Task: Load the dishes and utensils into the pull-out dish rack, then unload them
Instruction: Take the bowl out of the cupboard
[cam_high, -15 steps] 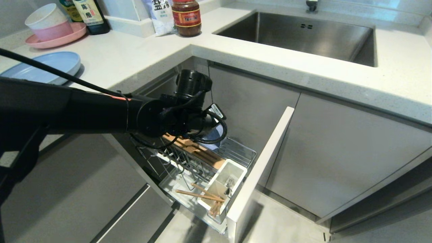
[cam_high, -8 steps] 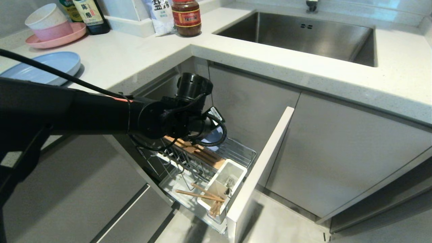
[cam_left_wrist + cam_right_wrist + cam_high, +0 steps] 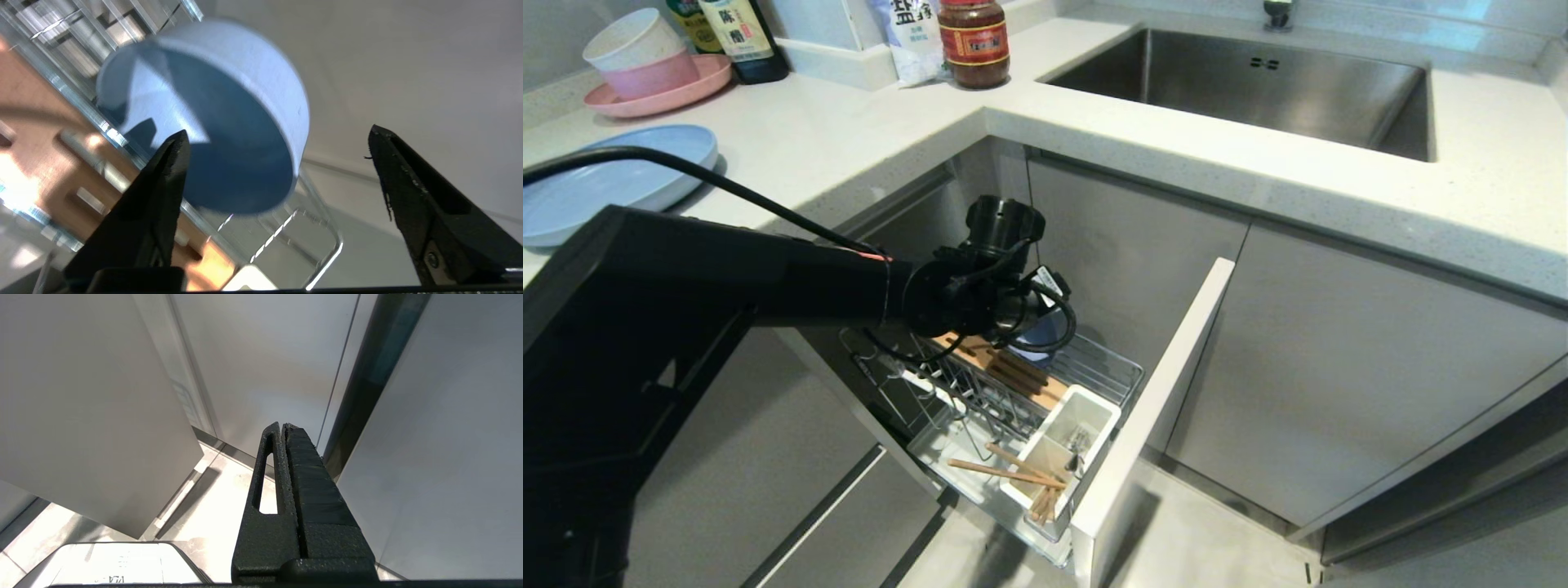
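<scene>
The blue-grey bowl (image 3: 212, 122) leans on its side among the wires at the far end of the pull-out dish rack (image 3: 1107, 371), its opening turned toward the wrist camera. My left gripper (image 3: 278, 130) hangs just above it, open wide, with nothing pinched between its fingers (image 3: 163, 183). In the head view my left arm (image 3: 980, 286) covers most of the bowl (image 3: 1045, 333). The chopsticks (image 3: 1005, 472) lean out of the white utensil cup (image 3: 1086, 404), and metal utensils (image 3: 1080, 441) show inside it. The light-blue plate (image 3: 613, 175) lies on the counter. My right gripper (image 3: 283, 425) is shut, parked low by cabinet doors.
The rack's pale front panel (image 3: 1152, 408) sticks out into the floor space. A pink plate with stacked bowls (image 3: 654, 82), bottles and a jar (image 3: 974, 41) stand at the back of the counter. The sink (image 3: 1258, 82) is at the right.
My left gripper has opened on its way down to the bowl, which was already resting in the rack. The left arm has shifted slightly lower and to the right.
</scene>
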Controlling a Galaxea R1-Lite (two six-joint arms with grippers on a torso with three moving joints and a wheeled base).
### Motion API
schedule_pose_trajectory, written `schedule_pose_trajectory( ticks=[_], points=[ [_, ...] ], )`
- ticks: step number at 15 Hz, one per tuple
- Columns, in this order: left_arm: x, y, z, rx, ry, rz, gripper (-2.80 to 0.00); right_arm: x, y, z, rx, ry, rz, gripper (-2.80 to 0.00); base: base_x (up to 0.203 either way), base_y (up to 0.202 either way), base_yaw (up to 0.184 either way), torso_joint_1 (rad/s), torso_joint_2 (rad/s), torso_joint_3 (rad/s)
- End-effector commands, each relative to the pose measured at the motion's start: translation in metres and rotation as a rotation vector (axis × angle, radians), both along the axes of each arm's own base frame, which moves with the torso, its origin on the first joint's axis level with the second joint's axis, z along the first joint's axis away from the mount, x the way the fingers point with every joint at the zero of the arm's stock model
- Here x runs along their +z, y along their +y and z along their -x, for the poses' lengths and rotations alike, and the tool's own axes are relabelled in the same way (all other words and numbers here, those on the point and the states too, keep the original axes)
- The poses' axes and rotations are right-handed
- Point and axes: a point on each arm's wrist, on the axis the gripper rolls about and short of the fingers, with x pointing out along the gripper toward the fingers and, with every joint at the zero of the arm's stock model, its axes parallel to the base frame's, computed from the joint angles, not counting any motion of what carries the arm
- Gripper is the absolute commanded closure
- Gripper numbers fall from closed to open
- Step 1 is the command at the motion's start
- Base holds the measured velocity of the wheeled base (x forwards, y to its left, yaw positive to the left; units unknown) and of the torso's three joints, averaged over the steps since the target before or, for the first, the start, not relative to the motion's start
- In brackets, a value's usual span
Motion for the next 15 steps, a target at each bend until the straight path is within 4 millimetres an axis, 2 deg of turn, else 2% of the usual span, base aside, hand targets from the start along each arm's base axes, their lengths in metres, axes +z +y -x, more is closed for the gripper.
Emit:
schedule_pose_trajectory(
  ticks=[1, 11, 12, 15],
  points=[
    [-0.0072, -0.0017, -0.0053, 0.006, 0.004, 0.000, -2.80, -0.0005, 0.0000, 0.0002, 0.000, -0.003, 0.000, 0.00, 0.000, 0.000, 0.000, 0.000, 0.00, 0.000],
    [-0.0066, -0.0017, -0.0117, 0.005, -0.024, 0.006, -2.80, -0.0005, 0.0000, 0.0002, 0.000, -0.003, -0.001, 0.00, 0.000, 0.000, 0.000, 0.000, 0.00, 0.000],
    [-0.0065, -0.0018, -0.0116, 0.001, -0.025, 0.002, 0.00, -0.0005, 0.0000, 0.0002, 0.000, -0.003, -0.001, 0.00, 0.000, 0.000, 0.000, 0.000, 0.00, 0.000],
    [-0.0092, -0.0024, -0.0125, -0.003, -0.022, -0.008, 0.00, -0.0005, 0.0000, 0.0002, 0.000, -0.003, 0.000, 0.00, 0.000, 0.000, 0.000, 0.000, 0.00, 0.000]
  ],
)
